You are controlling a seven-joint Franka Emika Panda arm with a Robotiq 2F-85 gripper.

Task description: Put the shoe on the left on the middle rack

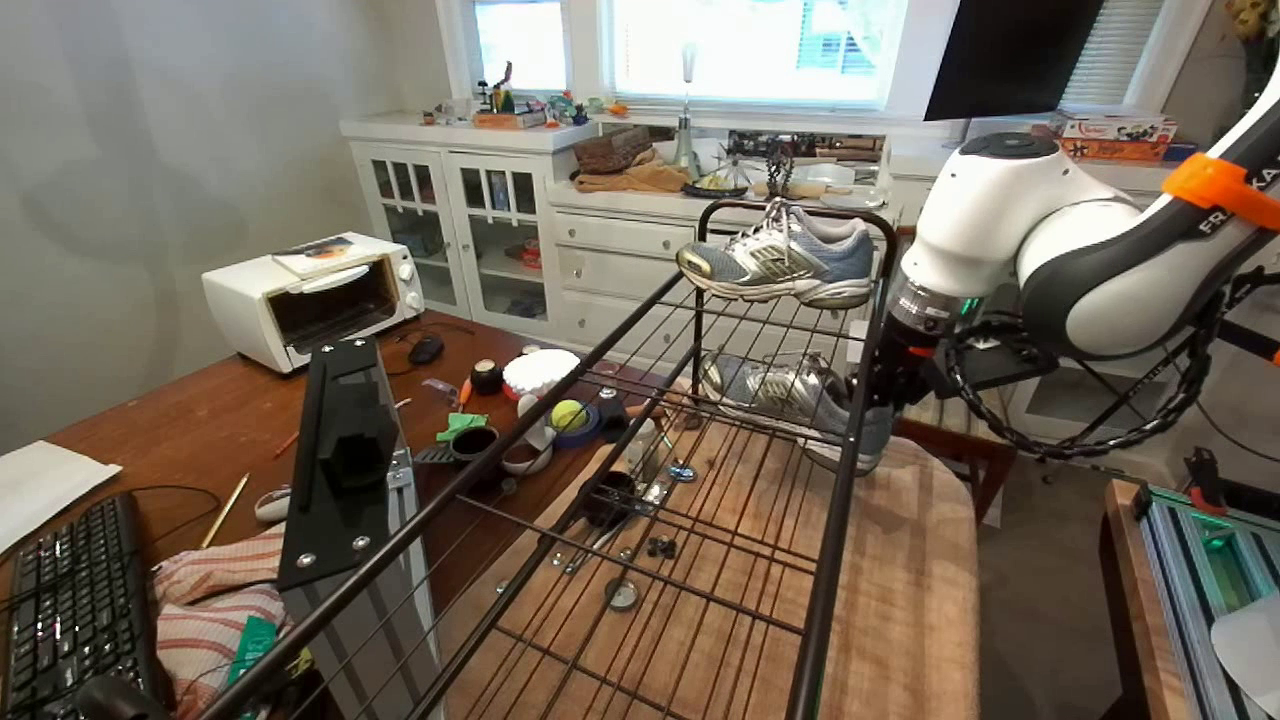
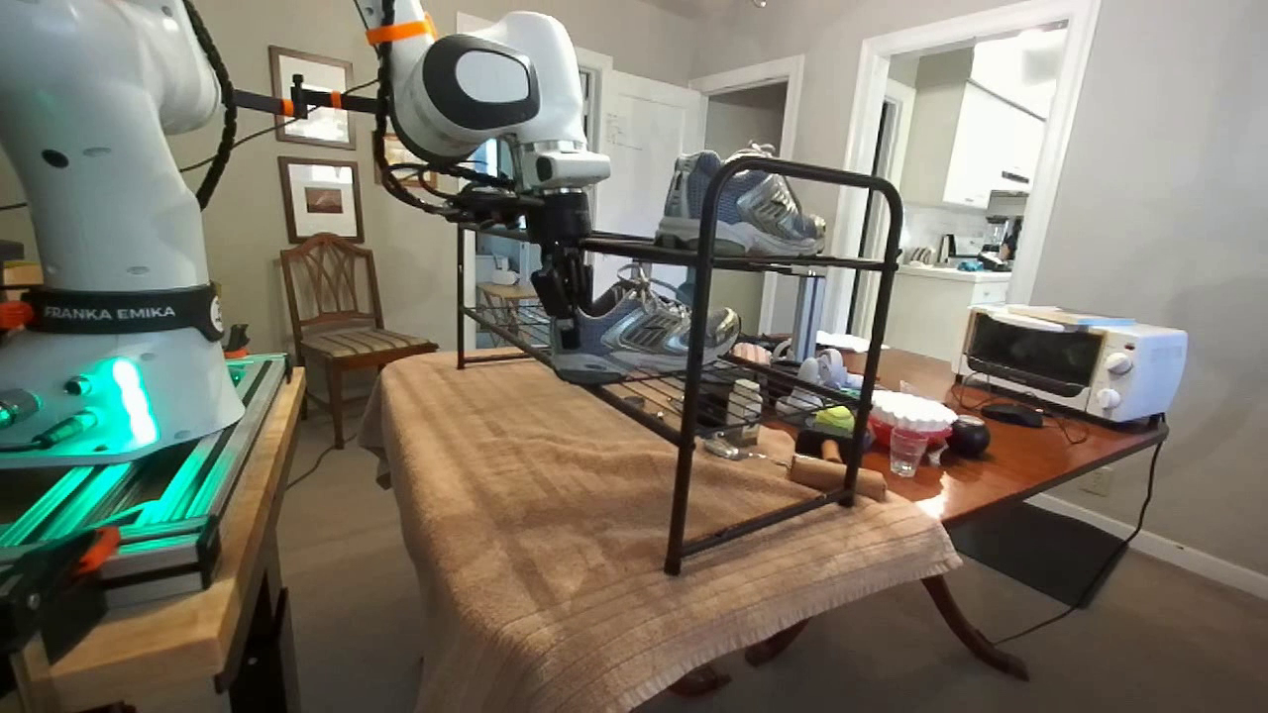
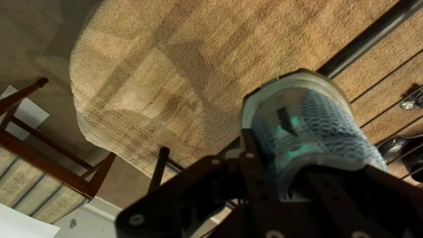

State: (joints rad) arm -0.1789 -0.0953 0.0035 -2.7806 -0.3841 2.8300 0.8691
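Your fingers (image 2: 566, 332) clamp the middle rack's (image 2: 644, 413) running shoe (image 2: 634, 335); in an exterior view, the top tier (image 2: 842, 264) holds its twin (image 2: 761, 208) at one o'clock.

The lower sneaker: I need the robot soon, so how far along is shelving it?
Nearly done, it seems: the lower sneaker sits on the lower wire shelf, likely the middle rack. In hand: the jaws are at its heel; whether they grip is unclear. Left, probably: tucking in the heel, which juts past the edge rail, then backing the jaws away.
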